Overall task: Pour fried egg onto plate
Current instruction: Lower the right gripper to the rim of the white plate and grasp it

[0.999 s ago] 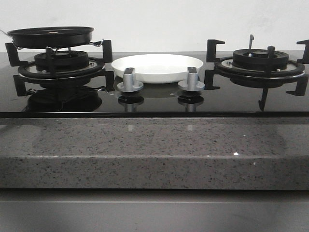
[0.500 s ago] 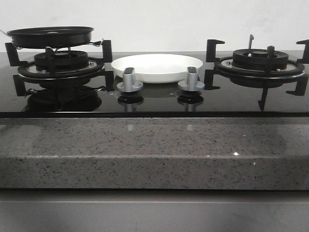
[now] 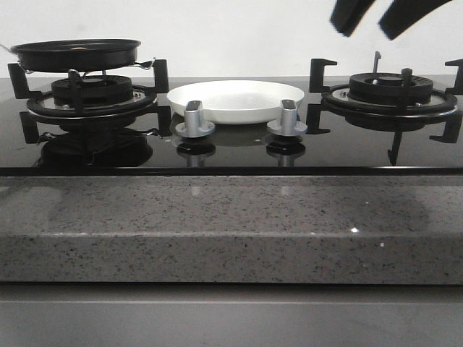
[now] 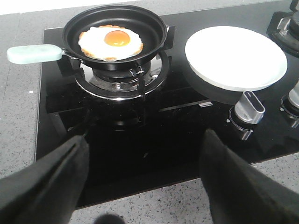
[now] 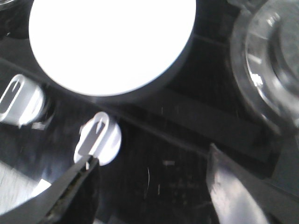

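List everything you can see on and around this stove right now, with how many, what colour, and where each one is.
fried egg: one, white with orange yolk, lying in the frying pan.
frying pan: one, black with a pale green handle, on the left burner.
plate: one, white, on the glass between the burners, nothing on it.
burners: two, black, left and right on the hob; the right one bare.
knobs: two, silver, in front of the plate.
hob glass: one, black, glossy.
countertop: one, grey speckled stone, in front.
left hand: one, black, open, holding nothing.
right hand: one, black, open, high above the right burner.
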Robot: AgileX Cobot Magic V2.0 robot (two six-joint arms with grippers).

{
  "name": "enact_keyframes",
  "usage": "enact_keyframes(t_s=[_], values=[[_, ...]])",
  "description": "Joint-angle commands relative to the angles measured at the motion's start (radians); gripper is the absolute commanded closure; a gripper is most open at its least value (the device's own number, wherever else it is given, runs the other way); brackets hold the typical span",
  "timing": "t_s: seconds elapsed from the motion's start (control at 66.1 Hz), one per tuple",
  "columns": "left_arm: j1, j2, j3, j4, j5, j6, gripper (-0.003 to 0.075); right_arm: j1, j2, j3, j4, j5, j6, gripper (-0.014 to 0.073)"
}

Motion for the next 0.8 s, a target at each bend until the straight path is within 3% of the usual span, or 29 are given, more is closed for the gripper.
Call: enact_keyframes(t_s=[0.0,0.272,0.5,0.787], values=[[-0.009,0.002,-0.028,-0.006,-0.063,0.001,0.0220,0.000,0.037,-0.114,0.019,0.006,-0.009,0.0086],[-0.009,0.002,-0.028,-0.006,-0.065,0.001,0.0220,-0.061,0.244,-0.352,0.153,0.158,0.031,0.0088],[-0.009,0.002,-0.028,-0.006,-0.065,0.001,0.0220,-0.077,0.365,-0.502,0.155,0.205,0.031,0.0201],[-0.009,0.002,-0.028,-0.006,-0.065,0.001,0.0220,-0.077,0.517,-0.695,0.142,0.277,0.031,0.0202]])
